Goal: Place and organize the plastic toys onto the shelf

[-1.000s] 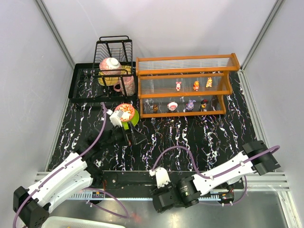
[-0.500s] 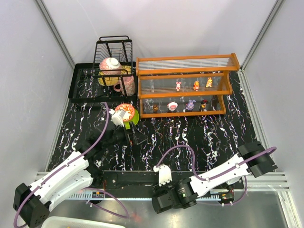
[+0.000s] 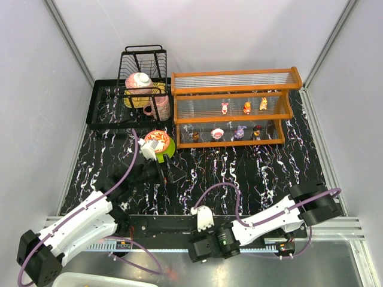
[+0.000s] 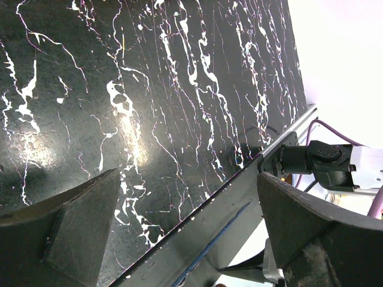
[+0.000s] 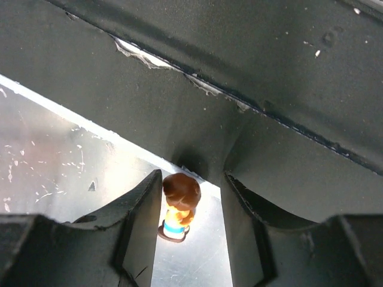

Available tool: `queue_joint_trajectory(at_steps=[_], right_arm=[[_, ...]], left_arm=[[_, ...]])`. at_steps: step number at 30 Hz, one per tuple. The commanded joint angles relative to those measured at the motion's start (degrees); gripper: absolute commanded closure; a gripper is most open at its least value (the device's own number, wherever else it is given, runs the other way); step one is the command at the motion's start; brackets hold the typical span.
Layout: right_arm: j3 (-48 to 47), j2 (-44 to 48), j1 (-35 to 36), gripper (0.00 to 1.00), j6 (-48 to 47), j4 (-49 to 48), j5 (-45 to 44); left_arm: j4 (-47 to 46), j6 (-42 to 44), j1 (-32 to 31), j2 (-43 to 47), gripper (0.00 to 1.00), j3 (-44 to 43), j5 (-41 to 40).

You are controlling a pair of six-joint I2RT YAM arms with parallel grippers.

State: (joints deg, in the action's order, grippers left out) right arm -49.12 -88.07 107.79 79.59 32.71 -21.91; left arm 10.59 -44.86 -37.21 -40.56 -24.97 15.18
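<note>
The orange-framed shelf stands at the back right. Several plastic toys stand on its two lower tiers, among them a pink-white one, an orange one and a purple one. My left gripper is open and empty, well above the black marbled table just in front of the red bowl. My right gripper is off the table's near edge, over a metal surface. Its jaws are open around a small brown-haired orange toy that stands there, close to the left finger.
The red bowl sits on a green plate and has a white leafy pattern inside. A black wire dish rack with crockery stands at the back left. A black rail runs along the near edge. A white tub sits at the bottom left.
My right arm has folded lower and its gripper has moved down a little. My left gripper has shifted slightly right.
</note>
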Motion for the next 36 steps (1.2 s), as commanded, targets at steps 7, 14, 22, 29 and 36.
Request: queue_joint_trajectory(at_steps=[7,14,22,29,36], right_arm=[[-0.27,-1.05,-2.06,0.49,-4.88,-3.79,4.33],[0.08,-0.26,-2.06,0.46,-5.68,-3.79,7.05],[-0.18,-0.52,-2.14,0.98,-6.64,-3.18,7.06],[-0.10,10.69,-2.58,1.00,-3.57,6.29,-7.23],[0.08,32.94,-7.75,1.00,-9.51,9.76,-32.38]], left_arm=[[-2.94,-0.14,0.21,1.01,0.01,0.54,0.03],[-3.56,-0.40,0.30,0.65,0.01,0.98,0.03],[-3.56,-0.49,0.30,0.74,0.01,0.98,-0.06],[-0.58,0.83,0.30,3.20,0.01,-1.65,-2.08],[-7.06,5.57,0.39,10.31,0.01,-2.98,2.82]])
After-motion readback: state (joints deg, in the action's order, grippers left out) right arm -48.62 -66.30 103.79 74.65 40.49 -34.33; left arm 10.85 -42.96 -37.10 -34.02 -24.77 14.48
